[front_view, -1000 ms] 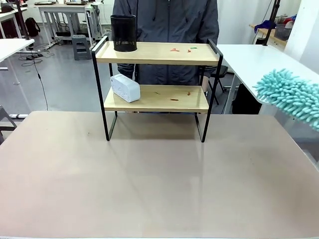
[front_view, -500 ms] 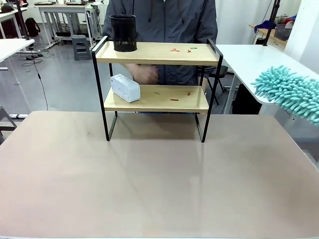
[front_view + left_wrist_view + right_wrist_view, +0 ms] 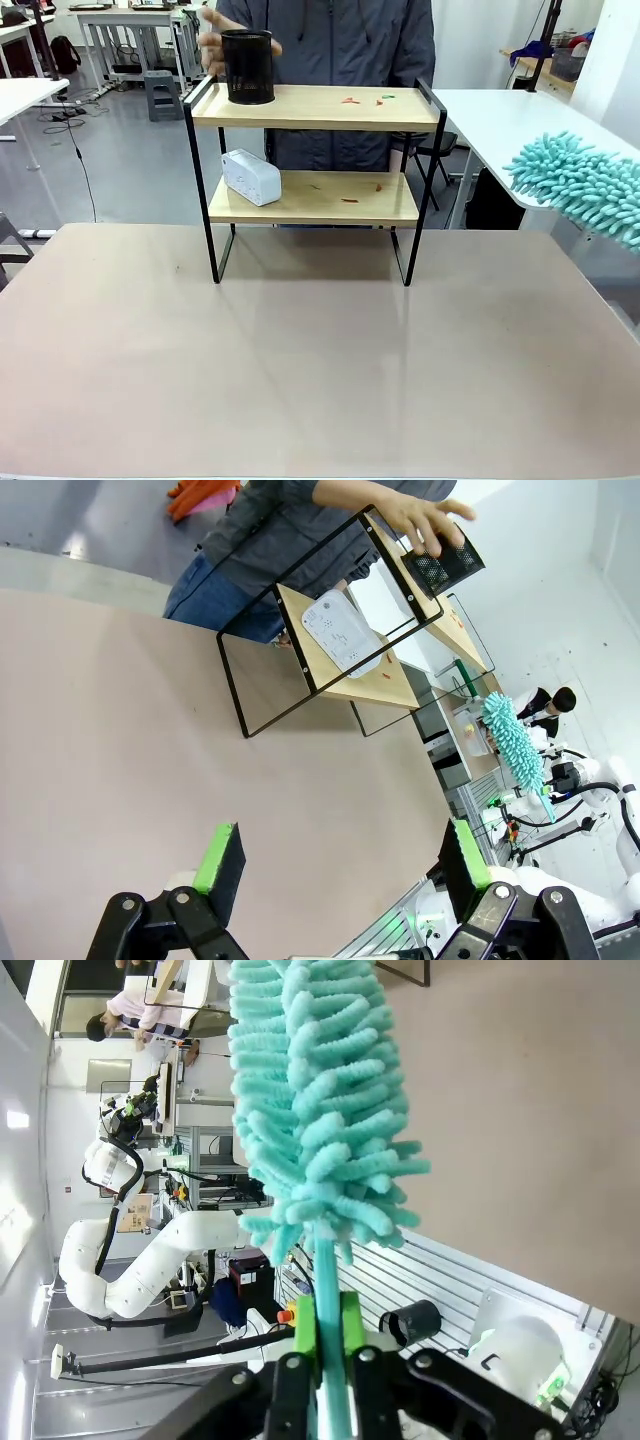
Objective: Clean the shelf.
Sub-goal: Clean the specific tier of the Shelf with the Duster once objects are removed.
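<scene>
Front view: shelf (image 3: 300, 106) stands mid-table at the far edge of the table (image 3: 300, 380), long axis running left to right, open face toward the robot. Cup (image 3: 248, 66) sits at the left end of the upper board; a person's hand (image 3: 214, 44) is at it from behind, fingers around the rim. White box (image 3: 250, 176) lies at the left end of the lower board. Small orange and green bits (image 3: 352, 100), scraps probably, too small to tell, lie toward the right end of the upper board, with a few more on the lower board. Duster (image 3: 585, 190) hangs beyond the table's right edge, well apart from the shelf, head pointing left toward it. Right wrist view: right gripper (image 3: 325, 1328) is clamped on the duster handle. Left wrist view: left gripper (image 3: 340, 852) has fingers wide apart, empty, above the table with the shelf well ahead. Judgement: the right arm is nearer the bits; the sweep must travel left and away from the robot, along the boards.
</scene>
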Motion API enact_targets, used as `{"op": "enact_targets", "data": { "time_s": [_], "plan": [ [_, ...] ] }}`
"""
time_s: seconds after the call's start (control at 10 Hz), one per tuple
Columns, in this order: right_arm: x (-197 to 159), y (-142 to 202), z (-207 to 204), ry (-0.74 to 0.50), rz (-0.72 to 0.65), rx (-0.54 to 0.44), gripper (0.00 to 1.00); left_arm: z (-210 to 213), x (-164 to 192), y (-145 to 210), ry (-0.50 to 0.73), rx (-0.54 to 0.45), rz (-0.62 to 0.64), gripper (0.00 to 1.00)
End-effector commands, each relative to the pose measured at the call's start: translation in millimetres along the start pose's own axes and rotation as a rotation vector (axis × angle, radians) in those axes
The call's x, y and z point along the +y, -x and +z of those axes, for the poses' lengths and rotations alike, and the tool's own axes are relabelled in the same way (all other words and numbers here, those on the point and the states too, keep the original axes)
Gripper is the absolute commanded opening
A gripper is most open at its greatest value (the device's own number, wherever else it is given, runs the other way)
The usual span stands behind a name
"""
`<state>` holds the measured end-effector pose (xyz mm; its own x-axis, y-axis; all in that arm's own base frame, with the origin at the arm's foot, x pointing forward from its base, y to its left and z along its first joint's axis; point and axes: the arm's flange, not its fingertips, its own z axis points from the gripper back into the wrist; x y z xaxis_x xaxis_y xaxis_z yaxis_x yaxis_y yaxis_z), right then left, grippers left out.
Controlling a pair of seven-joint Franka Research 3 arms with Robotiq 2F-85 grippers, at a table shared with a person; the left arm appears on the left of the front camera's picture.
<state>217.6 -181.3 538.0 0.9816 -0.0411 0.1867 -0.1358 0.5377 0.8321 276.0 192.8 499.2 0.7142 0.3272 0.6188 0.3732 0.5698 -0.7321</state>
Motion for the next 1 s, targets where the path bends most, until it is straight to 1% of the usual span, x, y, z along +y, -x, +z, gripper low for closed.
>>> {"op": "enact_targets", "data": {
  "time_s": [0.0, 0.3, 0.4, 0.5, 0.6, 0.7, 0.8, 0.9],
  "plan": [
    [4, -2, 3, -0.006, -0.010, -0.014, 0.00, -1, -1, -2, 0.013, -0.013, -0.022, 1.00],
    [4, -2, 3, -0.006, -0.010, -0.014, 0.00, -1, -1, -2, 0.013, -0.013, -0.022, 1.00],
    [0, 0, 0, 0.000, 0.000, 0.000, 0.12, -1, -1, -2, 0.013, -0.013, -0.022, 1.00],
    [35, -5, 6, 0.065, 0.029, -0.093, 0.12, -1, -1, -2, 0.013, -0.013, -0.022, 1.00],
    [89, -16, 7, 0.154, 0.104, -0.181, 0.12, -1, -1, -2, 0.013, -0.013, -0.022, 1.00],
    [139, -24, -1, 0.217, 0.172, -0.234, 0.12, -1, -1, -2, 0.013, -0.013, -0.022, 1.00],
    [182, -29, -17, 0.291, 0.226, -0.295, 0.12, -1, -1, -2, 0.013, -0.013, -0.022, 1.00],
    [210, -34, -33, 0.330, 0.266, -0.274, 0.12, -1, -1, -2, 0.013, -0.013, -0.022, 1.00]
  ]
}}
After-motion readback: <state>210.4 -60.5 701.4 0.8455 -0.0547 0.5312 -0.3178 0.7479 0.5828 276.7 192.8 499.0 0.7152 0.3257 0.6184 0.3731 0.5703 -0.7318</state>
